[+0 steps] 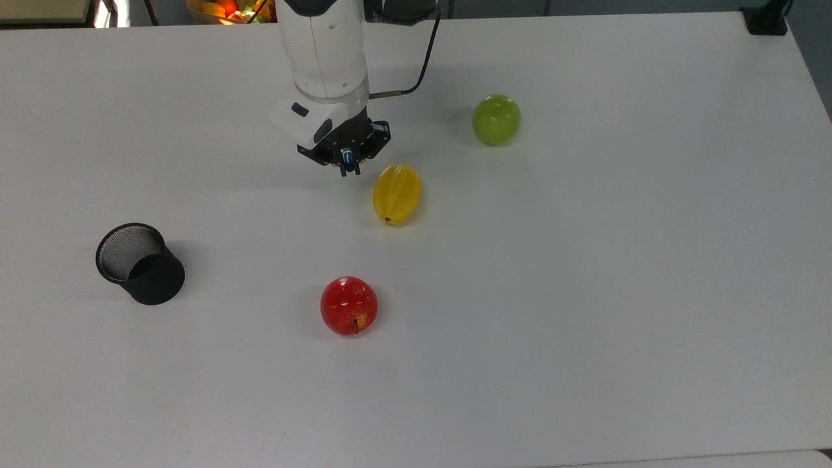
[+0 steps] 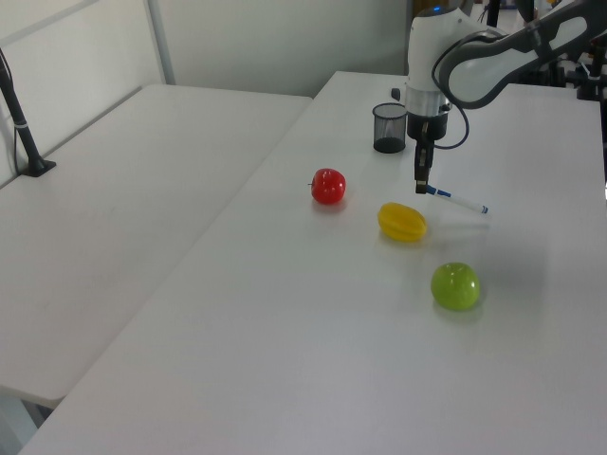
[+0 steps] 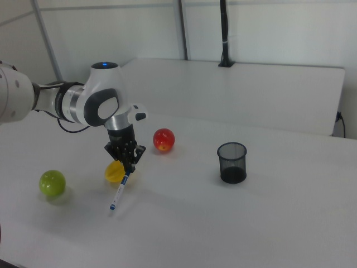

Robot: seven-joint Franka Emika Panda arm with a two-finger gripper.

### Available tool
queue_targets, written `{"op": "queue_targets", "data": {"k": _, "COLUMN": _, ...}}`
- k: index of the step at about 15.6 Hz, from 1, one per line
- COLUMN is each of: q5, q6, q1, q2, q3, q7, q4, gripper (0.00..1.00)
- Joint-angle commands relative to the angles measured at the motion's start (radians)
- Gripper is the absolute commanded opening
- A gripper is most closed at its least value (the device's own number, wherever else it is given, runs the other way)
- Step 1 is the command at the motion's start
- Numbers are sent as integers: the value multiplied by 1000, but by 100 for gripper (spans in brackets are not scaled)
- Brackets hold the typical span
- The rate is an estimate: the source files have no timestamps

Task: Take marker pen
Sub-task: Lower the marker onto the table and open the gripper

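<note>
My claw (image 1: 347,168) is closed tight on one end of the marker pen (image 3: 119,191). The pen hangs slanted from my fingers (image 3: 129,163), its far tip low near the table (image 1: 585,292), just beside the yellow fruit (image 1: 397,194)

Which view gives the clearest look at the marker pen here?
The right view: the marker pen hangs full length below the gripper, slanting downward. The left view shows its barrel too, slimmer. The top view shows just a blue bit between the fingers.
</note>
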Motion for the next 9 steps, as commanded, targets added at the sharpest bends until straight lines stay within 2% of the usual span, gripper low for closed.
{"op": "queue_targets", "data": {"k": 1, "q5": -15, "q6": -7, "q1": -8, "q2": 42, "q3": 2, "q7": 7, "q4": -1, "gripper": 3}}
{"op": "queue_targets", "data": {"k": 5, "q5": -12, "q6": -4, "q1": -18, "q2": 68, "q3": 2, "q7": 67, "q4": 17, "gripper": 7}}
{"op": "queue_targets", "data": {"k": 7, "q5": -8, "q6": -4, "q1": -25, "q2": 69, "q3": 2, "q7": 73, "q4": 18, "gripper": 14}}
{"op": "queue_targets", "data": {"k": 9, "q5": -7, "q6": -4, "q1": -25, "q2": 68, "q3": 2, "q7": 73, "q4": 18, "gripper": 28}}
